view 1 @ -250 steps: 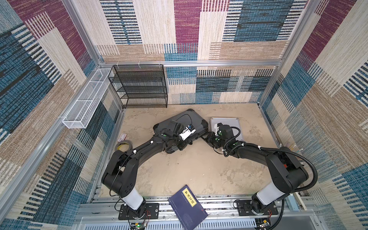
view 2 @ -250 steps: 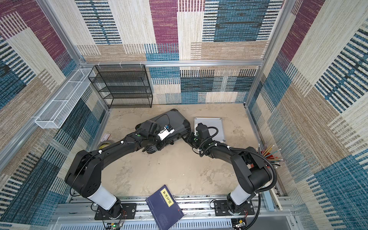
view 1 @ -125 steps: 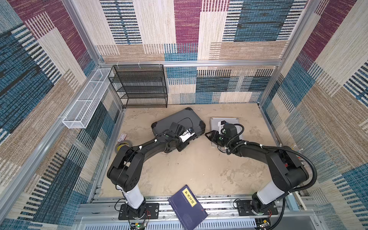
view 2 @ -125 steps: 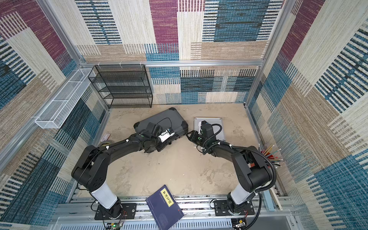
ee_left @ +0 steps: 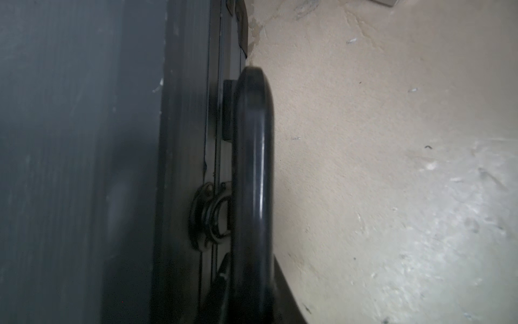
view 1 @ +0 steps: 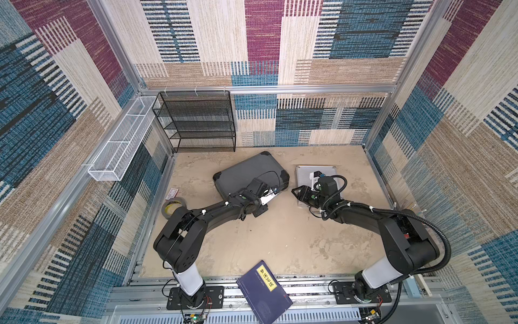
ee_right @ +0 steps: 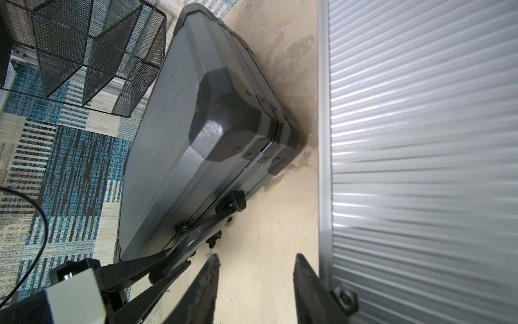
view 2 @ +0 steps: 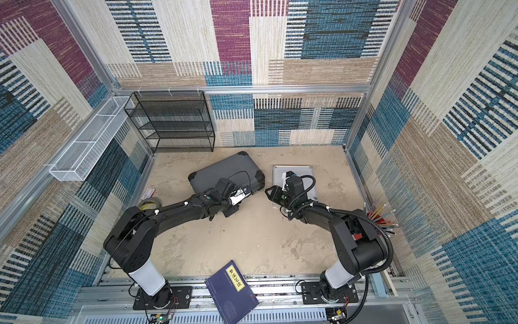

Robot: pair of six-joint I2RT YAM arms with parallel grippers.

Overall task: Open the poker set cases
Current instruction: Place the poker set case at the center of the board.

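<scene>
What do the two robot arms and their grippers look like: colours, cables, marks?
Both the left arm and the right arm are matt black, each with a pale grey lowest segment. Thin black cables are fastened with white ties; the right arm also carries a ribbed black hose. The right gripper has black, tapered fingers.

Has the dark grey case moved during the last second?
Yes, a little. In both top views the dark case has slid away from the silver case, which kept its place; the gap between their near corners is wider now.
</scene>
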